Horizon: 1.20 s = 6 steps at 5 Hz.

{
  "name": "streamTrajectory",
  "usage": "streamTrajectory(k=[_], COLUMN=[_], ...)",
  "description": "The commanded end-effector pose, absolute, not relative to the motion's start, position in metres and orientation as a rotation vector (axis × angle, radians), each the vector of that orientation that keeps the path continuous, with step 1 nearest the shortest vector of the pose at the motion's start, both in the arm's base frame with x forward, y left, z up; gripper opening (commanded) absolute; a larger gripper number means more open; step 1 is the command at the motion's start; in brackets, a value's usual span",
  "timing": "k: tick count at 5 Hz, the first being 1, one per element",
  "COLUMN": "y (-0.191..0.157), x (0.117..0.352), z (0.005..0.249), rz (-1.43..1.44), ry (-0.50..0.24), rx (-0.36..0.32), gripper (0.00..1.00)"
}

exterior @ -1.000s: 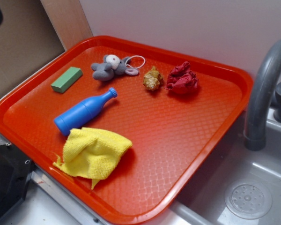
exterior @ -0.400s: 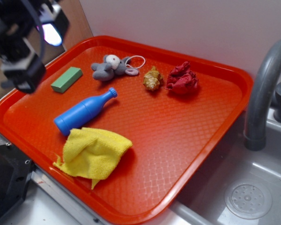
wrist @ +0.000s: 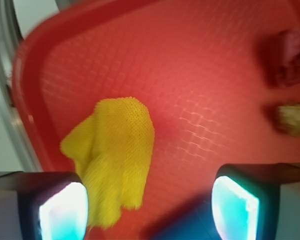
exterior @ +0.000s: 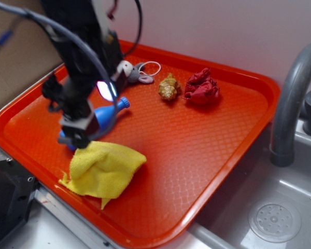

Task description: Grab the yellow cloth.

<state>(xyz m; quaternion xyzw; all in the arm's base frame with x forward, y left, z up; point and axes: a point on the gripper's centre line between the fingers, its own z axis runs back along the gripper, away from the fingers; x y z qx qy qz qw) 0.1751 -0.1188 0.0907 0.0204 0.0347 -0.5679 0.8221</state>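
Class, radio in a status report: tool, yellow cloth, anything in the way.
Tool open, empty, above the cloth's far edge. Yellow cloth crumpled on the red tray, ungrasped. Blue bottle lies right beside it, under the arm.

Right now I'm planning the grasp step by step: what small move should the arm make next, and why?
Probably ease toward the tray's near edge, then descend. The end effector is open above the blue bottle, and the yellow cloth lies off-centre between its fingers, loose on the orange tray.
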Motion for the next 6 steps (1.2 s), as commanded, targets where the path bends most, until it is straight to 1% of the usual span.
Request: streamTrajectory(k=[1,2,3,4,5,6], y=[-0.115,-0.119,-0.134,-0.132,-0.11,-0.096], x=[0.14,0.131,0.128,0.131,0.149,0.165], z=[0.053,0.034,0.012,0.027,0.073,0.123], rz=[-1.306,-1.278,-1.209,-1.081,-0.83,-0.577], ry=[0.286,0.277,0.217,0.142,-0.037,-0.118], rx=[-0.105,-0.098,-0.059,-0.044,0.067,0.114], gripper=[1.0,1.0,0.0,0.0,0.0,0.0])
